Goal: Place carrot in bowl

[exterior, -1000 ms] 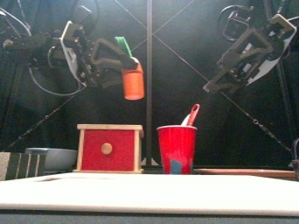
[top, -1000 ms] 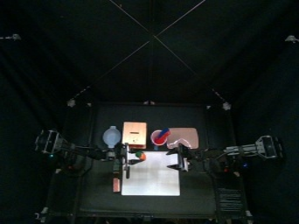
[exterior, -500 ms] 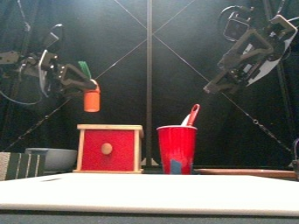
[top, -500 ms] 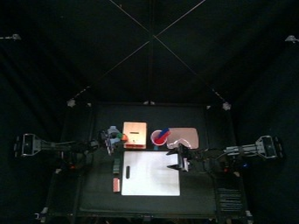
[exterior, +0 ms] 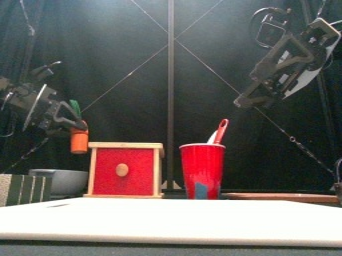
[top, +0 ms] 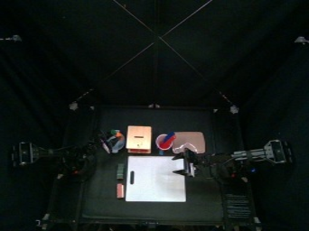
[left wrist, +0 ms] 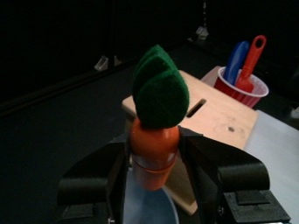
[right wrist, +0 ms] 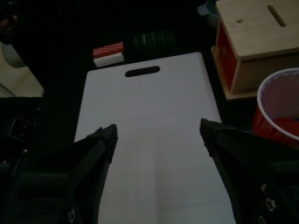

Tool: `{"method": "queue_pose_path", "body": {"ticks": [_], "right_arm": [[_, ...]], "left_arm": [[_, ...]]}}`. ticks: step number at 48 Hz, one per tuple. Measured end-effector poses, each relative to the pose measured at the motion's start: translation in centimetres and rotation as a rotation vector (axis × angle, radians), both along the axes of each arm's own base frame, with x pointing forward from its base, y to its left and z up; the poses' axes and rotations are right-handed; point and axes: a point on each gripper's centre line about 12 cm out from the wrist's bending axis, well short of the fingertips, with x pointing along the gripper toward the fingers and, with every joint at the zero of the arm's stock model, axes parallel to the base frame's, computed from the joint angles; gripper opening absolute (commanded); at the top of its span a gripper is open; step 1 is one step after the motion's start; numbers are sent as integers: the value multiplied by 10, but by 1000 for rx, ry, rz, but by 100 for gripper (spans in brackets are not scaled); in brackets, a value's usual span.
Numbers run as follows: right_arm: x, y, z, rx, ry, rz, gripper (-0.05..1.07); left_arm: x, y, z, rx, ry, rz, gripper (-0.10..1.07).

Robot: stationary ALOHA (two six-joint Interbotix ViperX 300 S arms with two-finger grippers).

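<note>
Left wrist view looks along the left gripper (left wrist: pixel 155 171), whose two black jaws are clamped on the orange body of the carrot (left wrist: pixel 153 149), its green leafy end pointing away from the wrist. Just under the carrot a pale grey-blue curve shows, the rim of the bowl (left wrist: pixel 147 203), and past it lies the wooden top of the orange-brown box (left wrist: pixel 216 118) with a dark slot in it, then a red cup (left wrist: pixel 239 86) holding a blue and a red stick. In the front view the left gripper (exterior: pixel 67 122) hangs above the table's left side with the carrot (exterior: pixel 79 141) held upright, orange end down, clear of the bowl (exterior: pixel 58 181), which sits on the table beside the left face of the box (exterior: pixel 124 170). The red cup (exterior: pixel 202 170) stands just right of the box, and a white board (exterior: pixel 174 222) fills the table's front edge. In the right wrist view the right gripper (right wrist: pixel 158 140) has its jaws spread wide with nothing between them, above the white cutting board (right wrist: pixel 149 114). In the front view that arm hangs high over the table's right side (exterior: pixel 267 85).
</note>
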Motion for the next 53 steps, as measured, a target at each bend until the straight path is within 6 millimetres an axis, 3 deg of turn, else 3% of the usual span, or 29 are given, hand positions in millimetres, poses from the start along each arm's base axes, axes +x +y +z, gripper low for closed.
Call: {"method": "queue_pose_path", "body": {"ticks": [20, 36, 53], "right_arm": [[0, 0, 0, -1, 0, 1, 103], [0, 0, 0, 0, 2, 0, 103], [0, 0, 0, 14, 1, -9, 103]], "left_arm": [[-9, -7, -31, -189, 166, -3, 70], [-10, -7, -31, -198, 165, 4, 92], [-8, -6, -16, -147, 95, -11, 94]]}}
